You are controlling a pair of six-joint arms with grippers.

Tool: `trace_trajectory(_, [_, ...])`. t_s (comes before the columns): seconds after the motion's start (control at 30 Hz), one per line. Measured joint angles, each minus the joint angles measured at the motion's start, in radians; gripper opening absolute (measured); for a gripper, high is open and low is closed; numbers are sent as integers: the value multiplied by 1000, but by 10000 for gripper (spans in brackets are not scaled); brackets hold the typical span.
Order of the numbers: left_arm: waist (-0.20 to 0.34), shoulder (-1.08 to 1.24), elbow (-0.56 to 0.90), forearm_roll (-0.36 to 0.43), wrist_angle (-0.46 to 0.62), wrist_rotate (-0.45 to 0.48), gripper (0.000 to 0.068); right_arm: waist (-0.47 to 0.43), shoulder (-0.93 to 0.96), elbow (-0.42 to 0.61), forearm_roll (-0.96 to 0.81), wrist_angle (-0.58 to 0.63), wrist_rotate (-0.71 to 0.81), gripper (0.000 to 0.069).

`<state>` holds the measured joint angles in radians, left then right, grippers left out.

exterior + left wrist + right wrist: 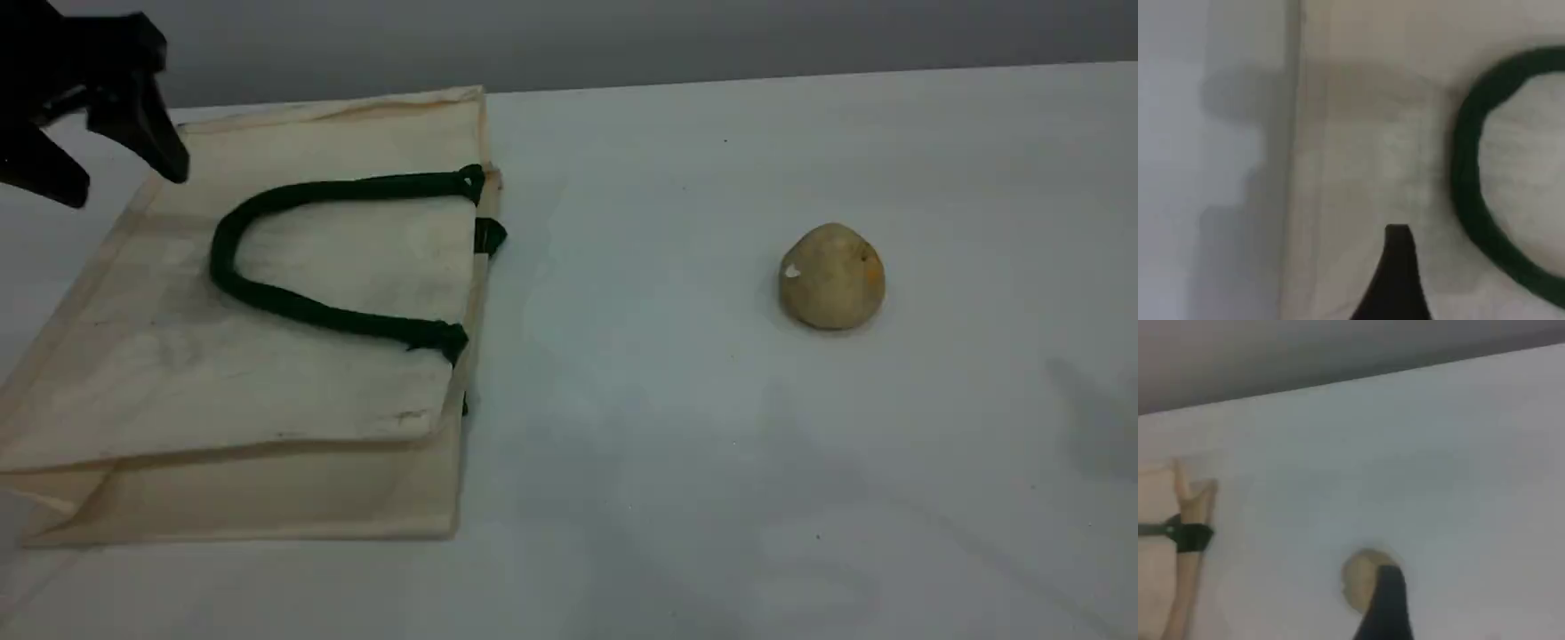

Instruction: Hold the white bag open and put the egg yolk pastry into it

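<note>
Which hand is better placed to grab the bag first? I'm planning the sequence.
Left. The left hand hangs open over the far left corner of the white bag, close to its green handle. The right hand is over by the egg yolk pastry.

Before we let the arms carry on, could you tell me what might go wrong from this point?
1. The white bag lies flat, mouth closed; the left gripper, jaws open above its far corner, might pinch both layers together rather than open it.
2. The egg yolk pastry is round and loose on the table; it could roll when the jaws close.
3. The handle lies across the panel and could snag.
</note>
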<state>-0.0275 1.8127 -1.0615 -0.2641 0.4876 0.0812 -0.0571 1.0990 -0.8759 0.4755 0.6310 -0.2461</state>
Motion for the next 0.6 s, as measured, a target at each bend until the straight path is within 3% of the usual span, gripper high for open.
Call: trace_trajectory(0.6, [-48, 153, -7, -35, -164, 23, 551, 0, 0, 0, 30, -2, -29, 570])
